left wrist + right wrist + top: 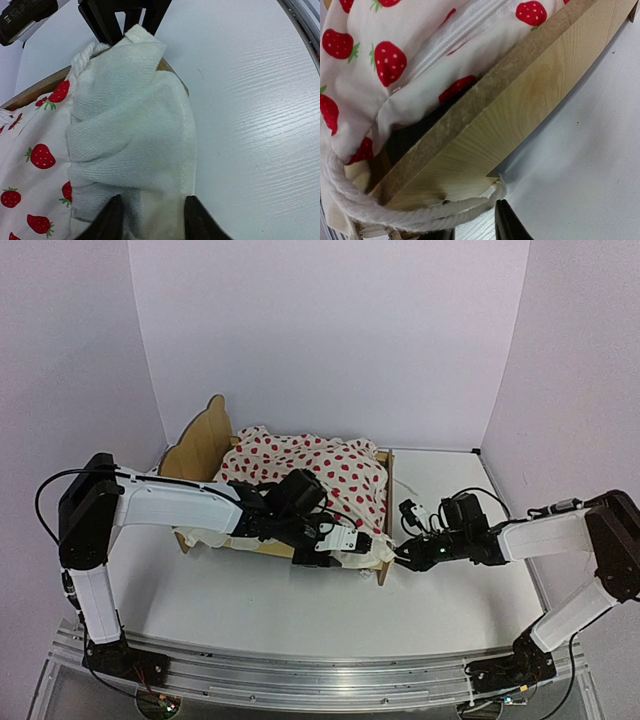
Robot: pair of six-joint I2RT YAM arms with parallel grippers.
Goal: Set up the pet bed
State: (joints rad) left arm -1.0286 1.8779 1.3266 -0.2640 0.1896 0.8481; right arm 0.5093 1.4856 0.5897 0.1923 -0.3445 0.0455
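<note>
The pet bed stands mid-table, wavy headboard at the left and footboard at the right. A white strawberry-print blanket lies bunched over it. My left gripper is at the bed's near right corner. In the left wrist view its fingers are closing on the blanket's white ruffle. My right gripper is at the same corner from the right. In the right wrist view it is closing on the blanket's white corded edge below the footboard. The felt base is mostly hidden.
White walls enclose the table at the back and both sides. The right gripper's black fingers show at the top of the left wrist view, close to the ruffle's far end. White tabletop lies in front of the bed.
</note>
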